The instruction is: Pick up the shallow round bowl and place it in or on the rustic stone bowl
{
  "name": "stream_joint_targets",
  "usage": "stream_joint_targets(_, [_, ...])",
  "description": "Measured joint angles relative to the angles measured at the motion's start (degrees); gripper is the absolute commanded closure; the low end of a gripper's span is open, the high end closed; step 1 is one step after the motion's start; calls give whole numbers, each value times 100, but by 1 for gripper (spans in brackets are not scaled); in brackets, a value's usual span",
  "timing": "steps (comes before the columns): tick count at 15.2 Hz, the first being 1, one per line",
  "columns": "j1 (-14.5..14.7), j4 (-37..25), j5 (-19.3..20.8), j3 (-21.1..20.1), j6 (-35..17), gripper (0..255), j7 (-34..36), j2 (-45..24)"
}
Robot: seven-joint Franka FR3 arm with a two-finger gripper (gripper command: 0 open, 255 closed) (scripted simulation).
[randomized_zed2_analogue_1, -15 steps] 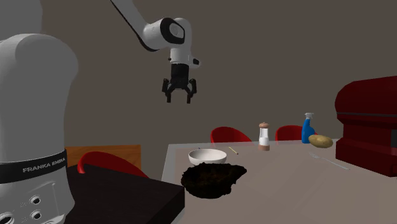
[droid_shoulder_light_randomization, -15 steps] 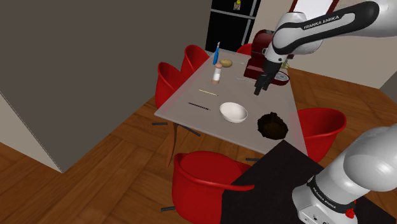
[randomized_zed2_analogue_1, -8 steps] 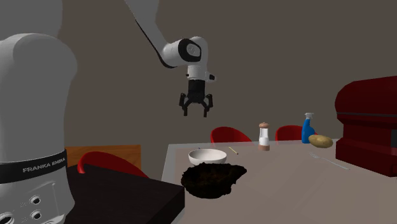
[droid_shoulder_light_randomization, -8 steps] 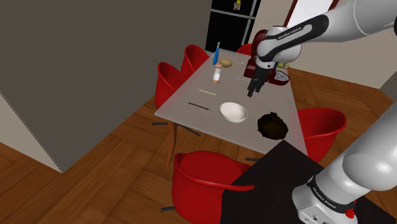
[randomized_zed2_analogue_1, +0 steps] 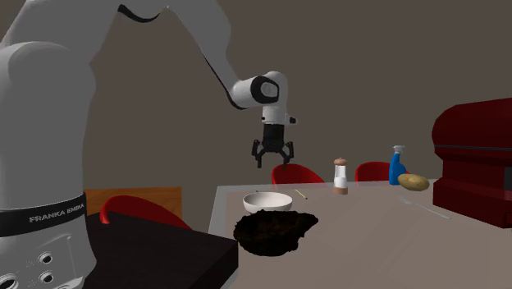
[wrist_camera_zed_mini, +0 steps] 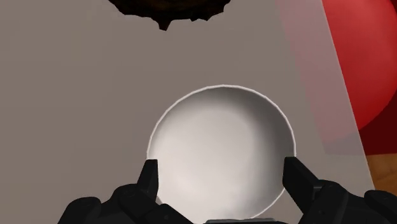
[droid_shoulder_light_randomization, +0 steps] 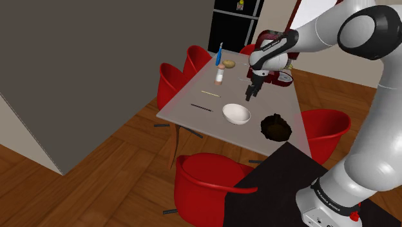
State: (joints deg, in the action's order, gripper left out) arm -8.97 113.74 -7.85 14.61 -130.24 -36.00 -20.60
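Lower than a moment ago, the gripper (randomized_zed2_analogue_1: pixel 272 156) has shifted rightward in the second exterior view and now hangs over the white bowl (randomized_zed2_analogue_1: pixel 267 201), clearly above it and not touching. Its fingers are spread wide with nothing between them. Seen from the wrist, the gripper (wrist_camera_zed_mini: pixel 222 168) looks straight down at the white bowl (wrist_camera_zed_mini: pixel 222 146), one fingertip (wrist_camera_zed_mini: pixel 151 170) lined up with each side of the rim.

In the shoulder view the gripper (droid_shoulder_light_randomization: pixel 250 95) sits just beyond the white bowl (droid_shoulder_light_randomization: pixel 236 114), which rests upright on the grey table (droid_shoulder_light_randomization: pixel 193 117). The dark rough bowl (droid_shoulder_light_randomization: pixel 276 127) stands near it, to its right and closer to the stand, the two apart. From the wrist, the dark rough bowl (wrist_camera_zed_mini: pixel 168 9) lies past the white one.

At the far end of the table stand a shaker (droid_shoulder_light_randomization: pixel 219 76), a blue spray bottle (droid_shoulder_light_randomization: pixel 220 53) and a potato (droid_shoulder_light_randomization: pixel 229 64).
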Motion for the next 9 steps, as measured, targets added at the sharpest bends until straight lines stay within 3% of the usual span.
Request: stream_joint_targets(9, [-530,-2059,-315,-166,180,0,-444,-1975])
